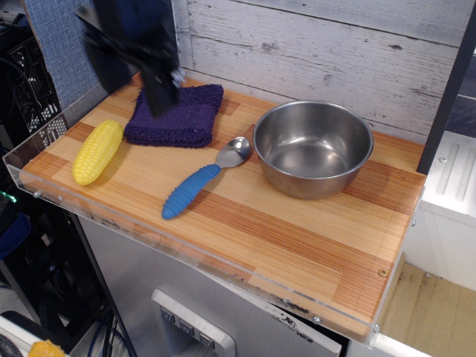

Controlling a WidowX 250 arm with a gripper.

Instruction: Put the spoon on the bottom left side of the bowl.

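Note:
The spoon (201, 178) lies flat on the wooden table, its blue ribbed handle pointing toward the front left and its shiny head touching or almost touching the bowl's left side. The steel bowl (313, 147) stands upright and empty at the back middle. My gripper (134, 71) is raised high at the back left, blurred by motion, over the purple cloth. It holds nothing. Its fingers (158, 93) stand apart.
A yellow corn cob (97, 151) lies at the left edge. A folded purple cloth (175, 114) lies at the back left. A clear plastic lip (149, 245) runs along the table's front and left edges. A plank wall stands behind.

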